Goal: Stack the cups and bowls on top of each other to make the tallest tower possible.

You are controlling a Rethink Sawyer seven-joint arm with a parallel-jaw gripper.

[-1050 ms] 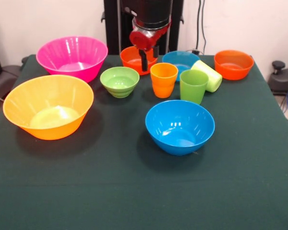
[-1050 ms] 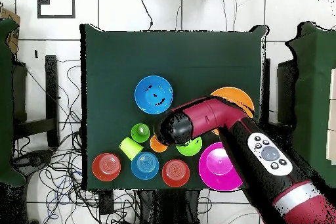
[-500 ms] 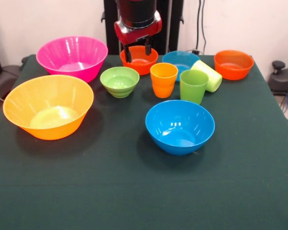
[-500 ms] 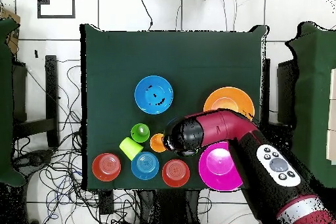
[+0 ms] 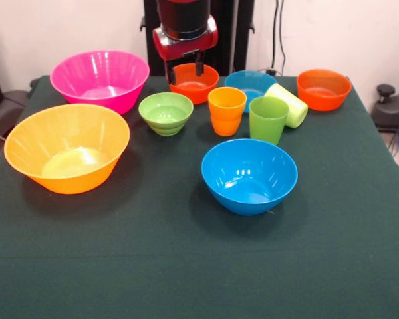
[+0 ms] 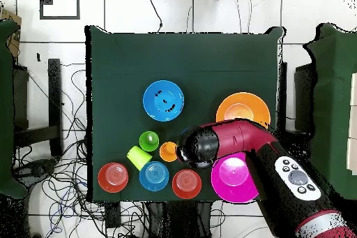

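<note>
The gripper [image 5: 184, 72] hangs with its jaws open and empty, the two fingertips spread above the small green bowl, in front of the small orange bowl [image 5: 193, 82], which sits at the table's far edge. The small green bowl [image 5: 165, 112] lies just forward and to the left of that orange bowl in the front view (hidden beneath the arm overhead). Nothing is stacked yet; the medium blue bowl [image 5: 249, 175] stands apart, nearer the camera.
</note>
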